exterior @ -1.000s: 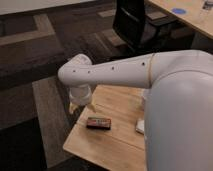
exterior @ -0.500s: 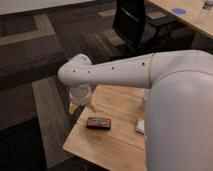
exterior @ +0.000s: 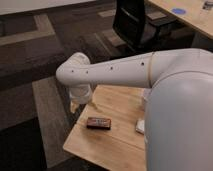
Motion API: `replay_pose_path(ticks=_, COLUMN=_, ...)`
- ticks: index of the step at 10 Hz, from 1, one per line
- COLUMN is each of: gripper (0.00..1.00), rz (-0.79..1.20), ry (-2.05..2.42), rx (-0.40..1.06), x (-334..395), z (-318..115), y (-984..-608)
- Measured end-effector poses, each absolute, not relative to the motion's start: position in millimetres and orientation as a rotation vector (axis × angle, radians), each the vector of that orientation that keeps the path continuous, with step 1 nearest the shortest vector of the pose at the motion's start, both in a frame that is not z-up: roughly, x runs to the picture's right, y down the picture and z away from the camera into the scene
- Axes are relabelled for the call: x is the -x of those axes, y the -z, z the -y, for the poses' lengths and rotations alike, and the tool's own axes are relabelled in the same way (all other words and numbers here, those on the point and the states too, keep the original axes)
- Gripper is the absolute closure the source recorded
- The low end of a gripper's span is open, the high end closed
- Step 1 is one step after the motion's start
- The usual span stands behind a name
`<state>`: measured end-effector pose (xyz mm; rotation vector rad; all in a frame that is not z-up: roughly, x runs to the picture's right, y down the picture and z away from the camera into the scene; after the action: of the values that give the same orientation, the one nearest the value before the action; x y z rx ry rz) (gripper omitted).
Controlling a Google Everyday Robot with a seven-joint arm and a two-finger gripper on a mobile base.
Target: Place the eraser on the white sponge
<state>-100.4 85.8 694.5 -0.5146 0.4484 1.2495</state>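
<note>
Evidently unstarted: eraser (exterior: 98,123) lay on table (exterior: 115,148), apart from white sponge (exterior: 140,126); gripper (exterior: 76,104) hung open, empty, at table's edge.

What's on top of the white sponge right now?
Nothing on the visible part of the white sponge; the arm covers the rest. The eraser lies on the table, apart from it. The gripper hangs over the table's far corner, beyond the eraser.

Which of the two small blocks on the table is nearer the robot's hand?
The dark eraser; the white sponge lies further right, half hidden by the arm. The hand hangs by the table, far left.
</note>
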Motion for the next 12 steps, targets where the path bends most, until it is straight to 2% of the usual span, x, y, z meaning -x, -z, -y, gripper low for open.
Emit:
replay_pose_path(ticks=7, gripper=0.35, rz=-0.407, ry=-0.776, rx=0.583, x=52, z=-104, y=-675)
replay_pose_path(ticks=12, gripper=0.35, rz=-0.205, ry=-0.313, rx=0.644, x=40, z=-115, y=-676)
